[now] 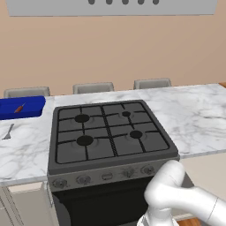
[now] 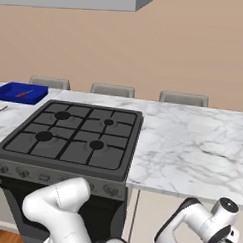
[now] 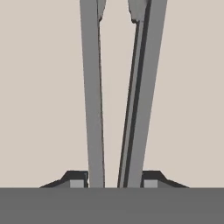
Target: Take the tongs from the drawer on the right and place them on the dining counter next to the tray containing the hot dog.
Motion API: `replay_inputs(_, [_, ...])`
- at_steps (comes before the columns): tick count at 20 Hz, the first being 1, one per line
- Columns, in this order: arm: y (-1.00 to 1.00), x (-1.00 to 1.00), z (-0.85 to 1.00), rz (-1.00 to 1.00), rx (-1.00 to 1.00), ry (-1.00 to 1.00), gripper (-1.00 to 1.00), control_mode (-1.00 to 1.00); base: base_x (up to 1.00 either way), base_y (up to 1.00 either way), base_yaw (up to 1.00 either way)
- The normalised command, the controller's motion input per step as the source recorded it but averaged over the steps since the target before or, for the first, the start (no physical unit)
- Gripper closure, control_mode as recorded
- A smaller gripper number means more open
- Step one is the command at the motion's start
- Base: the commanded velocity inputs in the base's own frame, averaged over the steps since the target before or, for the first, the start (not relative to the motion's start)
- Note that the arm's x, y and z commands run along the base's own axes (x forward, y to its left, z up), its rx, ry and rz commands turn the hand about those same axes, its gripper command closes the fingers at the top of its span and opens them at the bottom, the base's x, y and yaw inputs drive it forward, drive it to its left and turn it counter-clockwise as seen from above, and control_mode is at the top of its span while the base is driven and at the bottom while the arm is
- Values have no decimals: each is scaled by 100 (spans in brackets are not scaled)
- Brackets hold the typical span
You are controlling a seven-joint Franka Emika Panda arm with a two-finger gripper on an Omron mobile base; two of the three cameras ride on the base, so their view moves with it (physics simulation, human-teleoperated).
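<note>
The jaws (image 3: 111,181) are closed on the tongs (image 3: 94,96): in the hand view one dark finger tip (image 3: 75,179) presses the outer side of the left tong arm and the other tip presses the outer side of the right tong arm, with both grey arms running between them and away toward the top of the view. The two tong arms lie close together at the tips and spread slightly farther off. Behind them is a plain cream-beige surface, which looks like the floor of the drawer (image 3: 39,87), though its walls and front cannot be made out.

In the right base view the arm bends low at the near edge, with its wrist (image 2: 216,223) down at the near right, in front of the beige cabinet panels.

Above, a black four-burner stove (image 1: 108,132) is set into the dining counter (image 1: 194,114), a white marble slab with grey veins. On the far left of that surface sits the blue tray (image 1: 31,108), with the small reddish hot dog (image 1: 19,108) lying inside it. A small silver fork (image 1: 9,131) lies on the marble just nearer than the tray, apart from it. Three grey chair backs (image 1: 93,87) stand along the far side of the counter.
</note>
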Motion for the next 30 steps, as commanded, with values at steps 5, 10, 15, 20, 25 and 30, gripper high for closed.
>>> replay_inputs(5, [8,-1,47,3,0,-4,100,-100,0,0,0])
replay_inputs(10, [27,0,51,1,-1,0,100,-100,0,0,0])
replay_inputs(15, [43,-1,57,0,-5,0,100,-100,0,0,0])
replay_inputs(20, [61,-3,45,0,-5,-6,100,-100,0,0,0])
replay_inputs(25, [63,-5,48,0,-5,-9,100,-100,0,0,0])
replay_inputs(30, [59,-8,49,-1,-6,-11,100,-100,0,0,0])
